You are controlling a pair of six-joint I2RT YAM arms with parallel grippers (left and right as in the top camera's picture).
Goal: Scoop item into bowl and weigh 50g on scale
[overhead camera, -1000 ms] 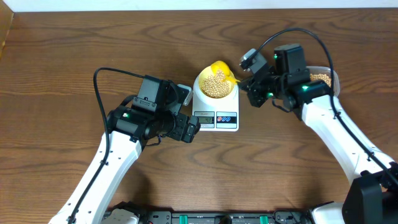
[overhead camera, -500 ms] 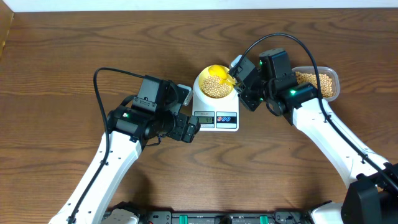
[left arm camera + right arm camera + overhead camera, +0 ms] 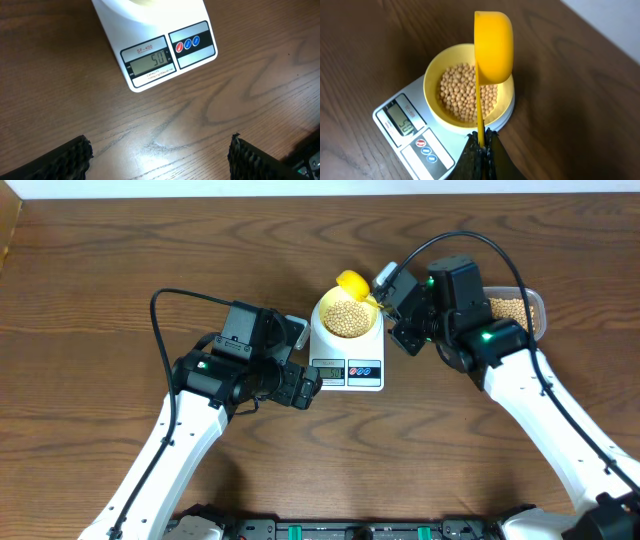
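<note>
The right gripper (image 3: 482, 144) is clenched on the handle of the yellow scoop (image 3: 493, 47), which is turned on its side over the 1 o'clock rim of the bowl (image 3: 431, 105). The bowl, filled with beans (image 3: 462, 92), sits on the 12 o'clock end of the scale (image 3: 160, 25), whose display (image 3: 150, 62) at the 6 o'clock end reads 50. The left gripper (image 3: 160, 159) hangs released above the surface (image 3: 225, 100) at the scale's 7 o'clock, and the clear tub (image 3: 542, 315) of beans lies at its 3 o'clock.

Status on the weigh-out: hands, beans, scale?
Left hand open, empty, near scale. Right hand shut on yellow scoop handle, scoop tipped over bowl rim. Beans in bowl on scale, display reads 50. Nothing obstructing.
</note>
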